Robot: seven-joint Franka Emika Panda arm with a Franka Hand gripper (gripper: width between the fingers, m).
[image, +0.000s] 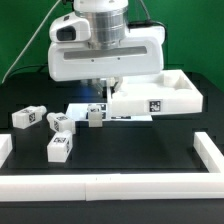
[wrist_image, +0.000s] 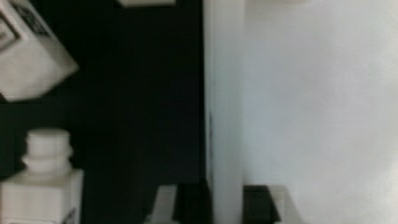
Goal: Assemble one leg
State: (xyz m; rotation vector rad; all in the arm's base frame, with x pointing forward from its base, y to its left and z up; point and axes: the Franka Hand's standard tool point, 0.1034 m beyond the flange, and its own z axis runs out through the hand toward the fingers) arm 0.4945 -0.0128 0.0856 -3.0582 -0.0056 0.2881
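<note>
Leg count: four, all loose on the black desk (image: 130, 150) and none in my hold. The first leg (image: 25, 118) lies farthest toward the exterior view's left. The second (image: 58, 122) lies near it. The third (image: 60, 149) sits apart from those two, closer to the front rail. The fourth (image: 95, 116) stands almost under my wrist, just beside the tray piece. Each is a small white block with black-and-white markers on its faces.

One large white tray piece (image: 178, 97) with a raised rim is held in my gripper, off the desk, toward the exterior view's right. One thin marker board (image: 128, 117) shows at its front edge. Three white rails bound the work area: one left (image: 5, 150), one front (image: 110, 188), one right (image: 207, 150).

My end effector (image: 103, 90) hangs low at the near corner of the tray piece. The wrist view shows three legs on the dark side and the tray's white surface filling the other half. My fingertips (wrist_image: 178, 205) are only dark blurs at the picture's edge. They stand nearly closed, gripping the tray piece.
</note>
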